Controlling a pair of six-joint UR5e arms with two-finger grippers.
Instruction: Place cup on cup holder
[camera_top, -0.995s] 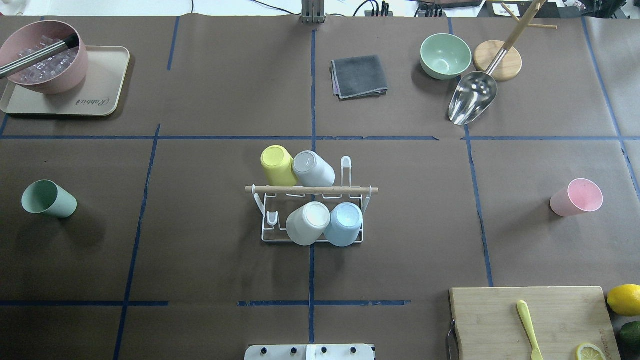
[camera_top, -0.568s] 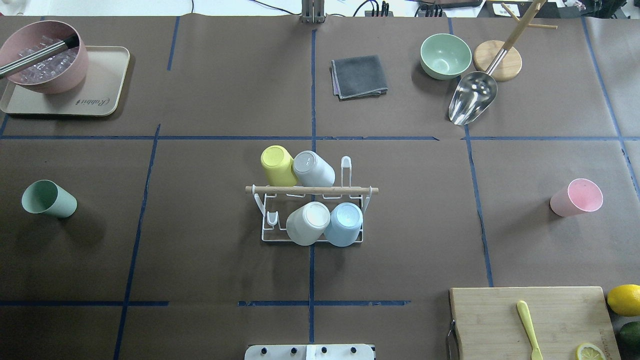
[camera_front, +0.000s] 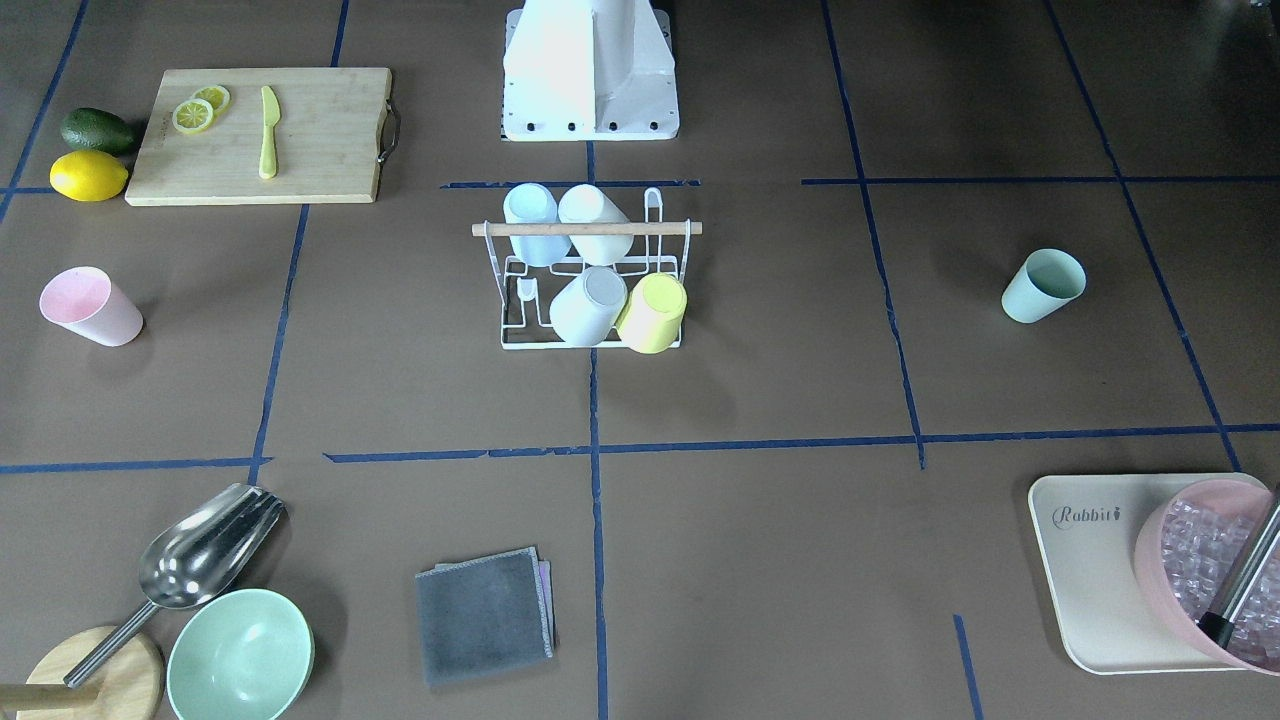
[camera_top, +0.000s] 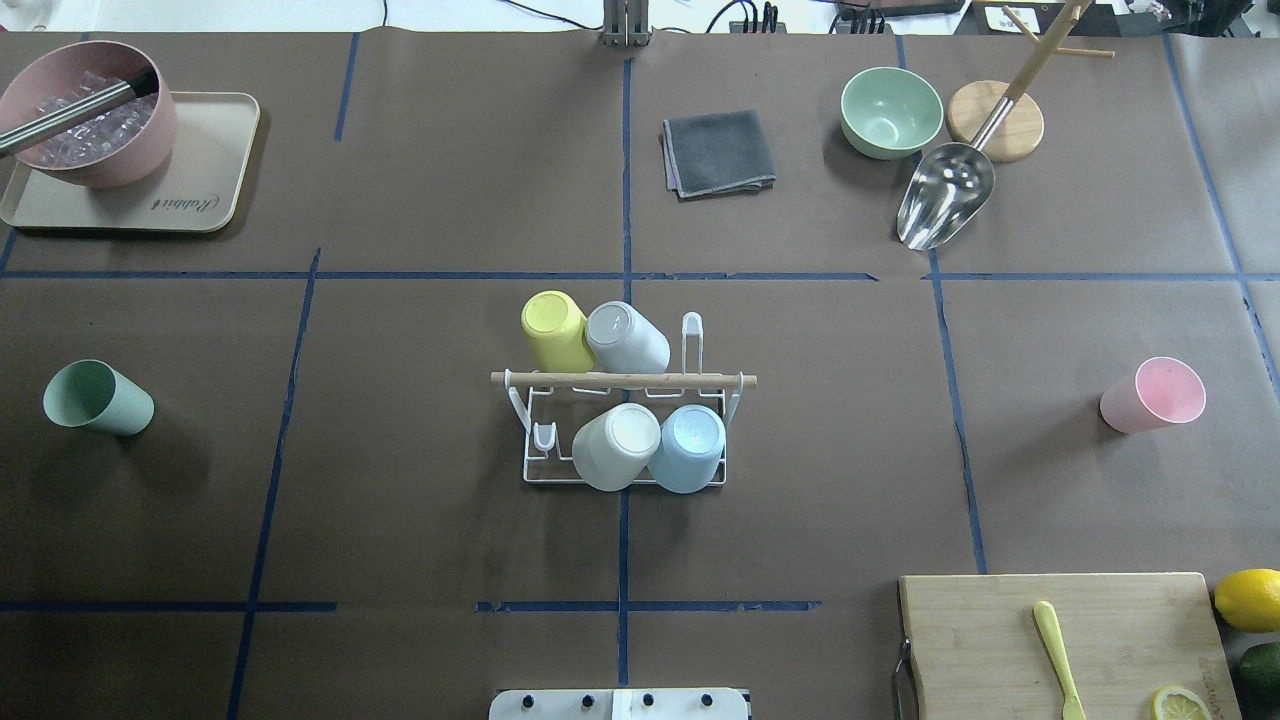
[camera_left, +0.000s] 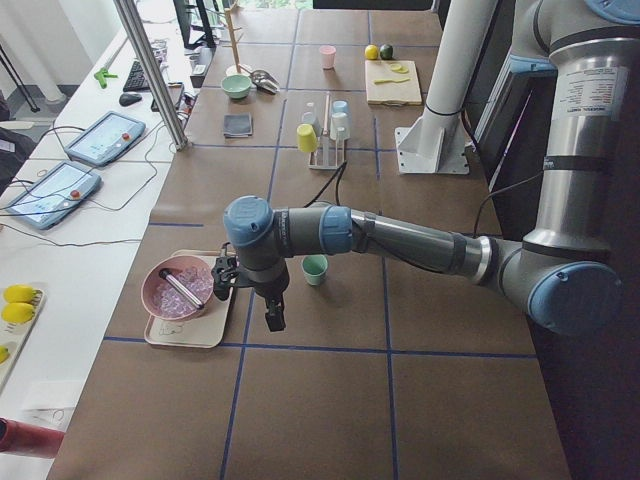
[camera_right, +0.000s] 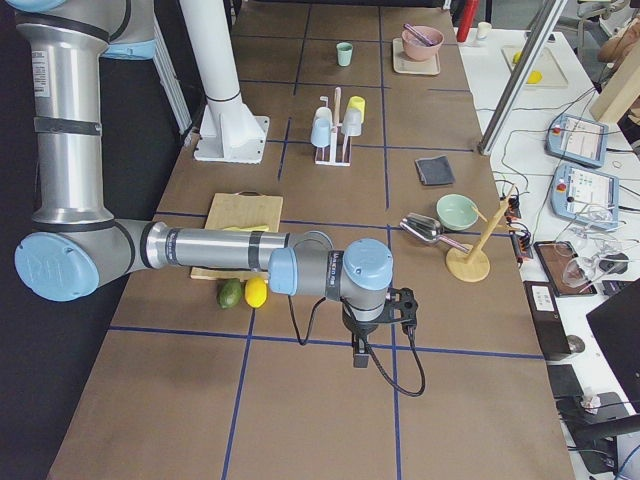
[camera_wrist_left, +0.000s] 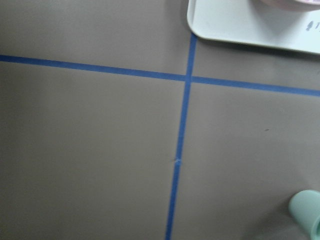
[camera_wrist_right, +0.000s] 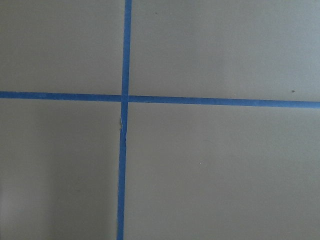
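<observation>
Brown paper gridded with blue tape covers the counter (camera_top: 420, 180), and both arms hang over its end parts, beyond the overhead view. At 9 o'clock from the middle a green cup (camera_top: 97, 397) stands mouth-up and well apart from everything, so its long axis looks vertical. The left hand (camera_left: 272, 315) hovers near it, toward the counter's left end beside the tray (camera_left: 190, 335). In the left wrist view the cup's edge peeks in at about 4 o'clock. I cannot tell whether this hand is released or clenched. Dead centre sits the cup holder (camera_top: 622, 380), four cups already inverted on it, with a bare prong at its near-left corner and another at its far right. At 3 o'clock stands a pink cup (camera_top: 1152, 394), also upright. The right hand (camera_right: 362, 352) hangs over bare paper, its wrist view showing only tape, and its state cannot be told either. By my reading, the left arm is the nearer to a loose cup.
</observation>
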